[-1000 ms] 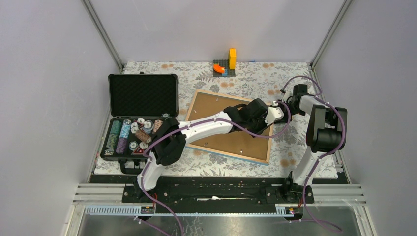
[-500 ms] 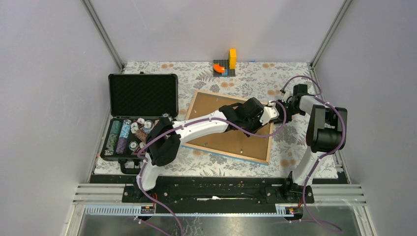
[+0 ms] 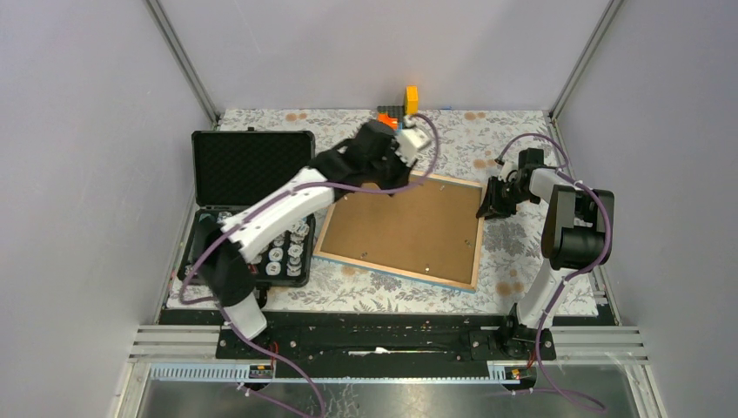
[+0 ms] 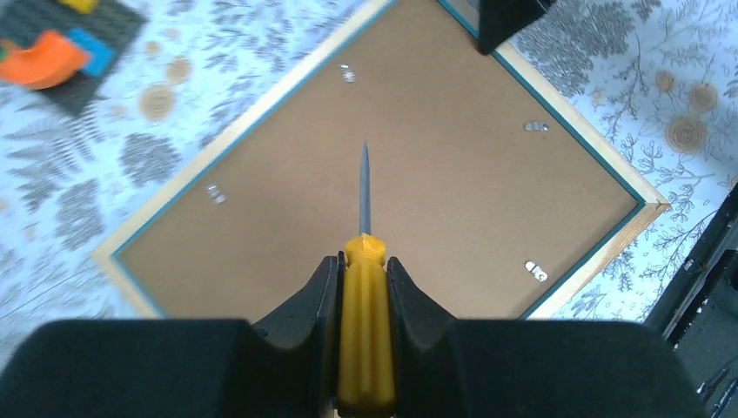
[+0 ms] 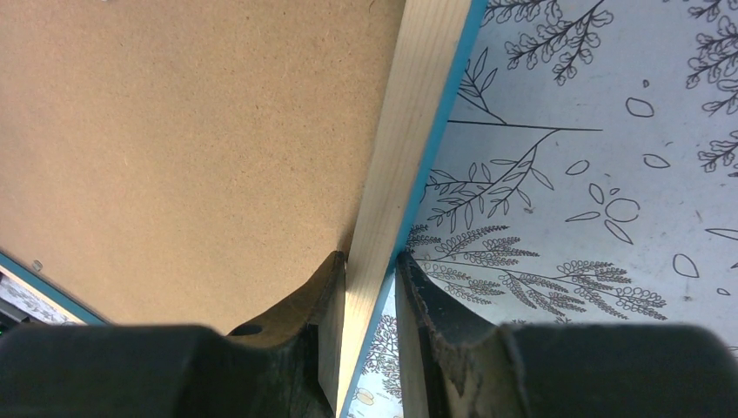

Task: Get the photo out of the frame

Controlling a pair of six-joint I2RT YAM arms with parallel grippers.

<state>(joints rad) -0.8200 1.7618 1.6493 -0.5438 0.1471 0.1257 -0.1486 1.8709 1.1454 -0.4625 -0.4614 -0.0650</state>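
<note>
Left gripper (image 4: pixel 364 261) has swung away, clamping a screwdriver (image 4: pixel 364 340); right gripper (image 5: pixel 370 261) pinches the frame (image 3: pixel 409 231); case (image 3: pixel 252 167) holds round pieces (image 3: pixel 283 252).

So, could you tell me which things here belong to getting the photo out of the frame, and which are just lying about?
Job in hand:
- frame, lying back up
- screwdriver, in the left gripper
- right gripper, clamped on its rim
- the photo is not visible

Lying about:
- black case of chips
- toy bricks
</note>
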